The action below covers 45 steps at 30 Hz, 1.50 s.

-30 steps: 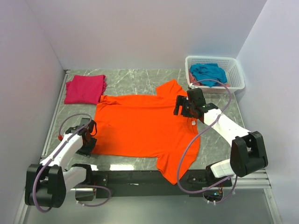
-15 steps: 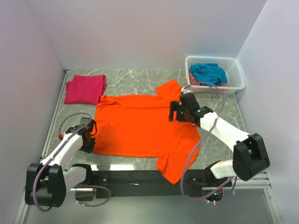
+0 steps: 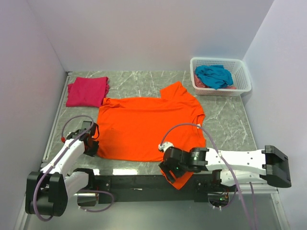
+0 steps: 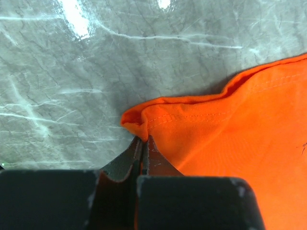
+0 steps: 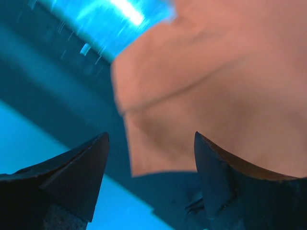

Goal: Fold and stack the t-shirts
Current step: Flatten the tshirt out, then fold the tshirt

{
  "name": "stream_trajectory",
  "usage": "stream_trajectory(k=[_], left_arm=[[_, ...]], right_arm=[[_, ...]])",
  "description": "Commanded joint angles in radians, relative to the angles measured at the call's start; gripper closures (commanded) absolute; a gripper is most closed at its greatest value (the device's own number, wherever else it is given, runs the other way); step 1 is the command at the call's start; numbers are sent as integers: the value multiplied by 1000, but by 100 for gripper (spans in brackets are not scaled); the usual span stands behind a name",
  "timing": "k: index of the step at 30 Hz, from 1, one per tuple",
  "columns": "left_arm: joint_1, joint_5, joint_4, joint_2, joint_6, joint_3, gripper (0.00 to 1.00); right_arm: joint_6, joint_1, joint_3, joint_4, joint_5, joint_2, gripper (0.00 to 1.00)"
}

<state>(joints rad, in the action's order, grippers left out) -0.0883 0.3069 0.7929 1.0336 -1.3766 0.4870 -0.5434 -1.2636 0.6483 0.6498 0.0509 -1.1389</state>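
A bright orange t-shirt (image 3: 148, 127) lies spread flat on the marble table, one sleeve (image 3: 180, 178) hanging over the front edge. My left gripper (image 3: 91, 145) is shut on the shirt's near left hem corner (image 4: 136, 120), with the cloth pinched between the fingertips. My right gripper (image 3: 168, 168) hovers open over the near sleeve (image 5: 206, 96), nothing between its fingers. A folded magenta t-shirt (image 3: 87, 91) rests at the back left. A teal t-shirt (image 3: 213, 75) lies crumpled in the basket.
The white lattice basket (image 3: 242, 86) stands at the back right. Side walls close in the table on the left, right and back. The black mounting rail (image 3: 139, 182) runs along the front edge, under the hanging sleeve.
The right arm has swung from the shirt's far right shoulder down to the near sleeve at the front edge. The left arm stays at the hem corner.
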Motion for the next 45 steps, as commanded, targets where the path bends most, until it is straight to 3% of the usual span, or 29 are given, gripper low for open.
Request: stream_trajectory(k=[1, 7, 16, 17, 19, 20, 23, 29, 33, 40, 45], left_arm=[[2, -15, 3, -32, 10, -5, 99], [2, 4, 52, -81, -7, 5, 99], [2, 23, 163, -99, -75, 58, 99], [2, 21, 172, -102, -81, 58, 99], [2, 12, 169, -109, -79, 58, 99], [2, 3, 175, -113, -79, 58, 99], [2, -6, 192, -128, -87, 59, 99], [2, -74, 226, -202, -121, 59, 99], [-2, -42, 353, -286, -188, 110, 99], [-5, -60, 391, -374, -222, 130, 99], [-5, -19, 419, -346, -226, 170, 99]], right_arm=[[-84, -88, -15, 51, -35, 48, 23], [-112, -198, -30, 10, -40, -31, 29], [-128, -206, -35, -2, 23, -180, 47], [-128, -207, -36, -6, 21, -189, 58], [-133, -209, -38, -1, 21, -211, 71], [-136, -211, -36, 8, 24, -213, 87], [-161, -215, -36, 76, 26, -199, 100], [-211, -253, -41, 123, -150, 3, 100], [-253, -252, -45, 155, -178, 140, 100], [-240, -247, -18, 208, -115, 105, 100], [-201, -134, 20, 269, -53, 105, 100]])
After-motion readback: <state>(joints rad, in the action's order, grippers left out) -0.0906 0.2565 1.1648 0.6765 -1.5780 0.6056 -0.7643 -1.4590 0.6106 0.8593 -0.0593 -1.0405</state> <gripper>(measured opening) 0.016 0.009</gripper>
